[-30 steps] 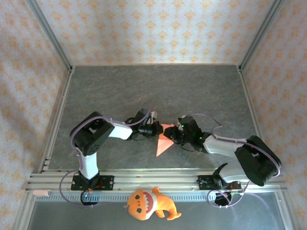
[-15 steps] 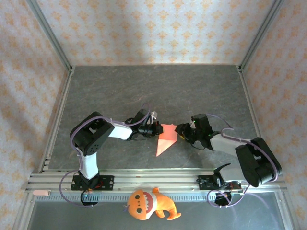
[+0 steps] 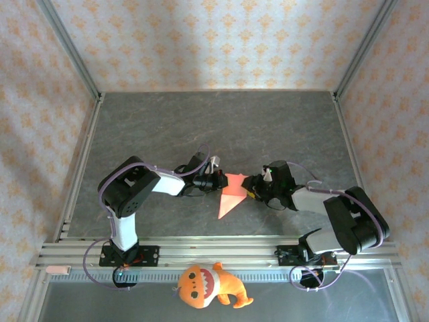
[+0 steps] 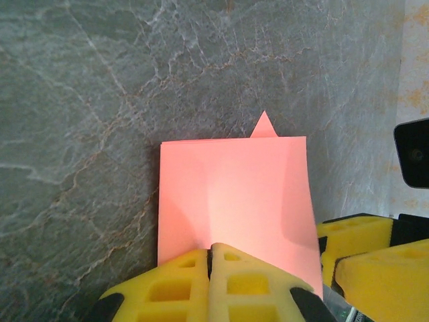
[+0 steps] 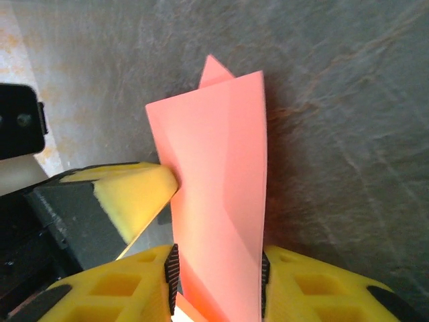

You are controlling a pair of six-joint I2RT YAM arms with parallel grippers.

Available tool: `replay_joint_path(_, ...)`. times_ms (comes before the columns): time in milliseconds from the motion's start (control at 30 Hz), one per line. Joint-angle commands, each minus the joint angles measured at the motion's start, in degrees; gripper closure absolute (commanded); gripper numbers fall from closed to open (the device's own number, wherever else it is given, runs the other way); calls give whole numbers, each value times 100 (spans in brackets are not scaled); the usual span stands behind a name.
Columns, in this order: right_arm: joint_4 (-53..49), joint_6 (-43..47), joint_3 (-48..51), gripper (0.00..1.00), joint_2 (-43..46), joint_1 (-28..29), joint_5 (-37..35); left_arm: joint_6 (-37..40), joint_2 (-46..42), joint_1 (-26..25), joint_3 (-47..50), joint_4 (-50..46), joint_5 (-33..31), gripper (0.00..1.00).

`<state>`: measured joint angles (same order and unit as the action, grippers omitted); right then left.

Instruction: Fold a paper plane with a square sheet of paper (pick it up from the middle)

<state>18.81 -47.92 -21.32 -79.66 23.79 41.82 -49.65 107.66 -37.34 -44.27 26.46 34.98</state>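
Red-pink folded paper sheet (image 3: 231, 193) sits beyond the orange plush toy (image 3: 206, 285), pinched by the closed left gripper (image 4: 210, 251) and between the parted fingers of the right gripper (image 5: 214, 268). We fear opposite pulls could tear it.

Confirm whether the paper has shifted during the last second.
No. The paper keeps its place: its near tip sits equally far from the front rail.

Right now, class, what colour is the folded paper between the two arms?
Plain red-pink, no pattern. The paper shows best in the left wrist view.
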Motion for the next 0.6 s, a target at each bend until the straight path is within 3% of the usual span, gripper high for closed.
replay_joint_path(0, 409, -17, 47, 63, -3, -32, 193, 54, 493, -33, 139, -311, -354, 100)
replay_joint_path(367, 929, -55, -48, 65, -444, -112, 401, 76, 439, -29, 129, -361, -377, 100)
replay_joint_path(567, 949, 85, -179, 72, -673, -174, 537, 73, 452, -36, 72, -385, -369, 100)
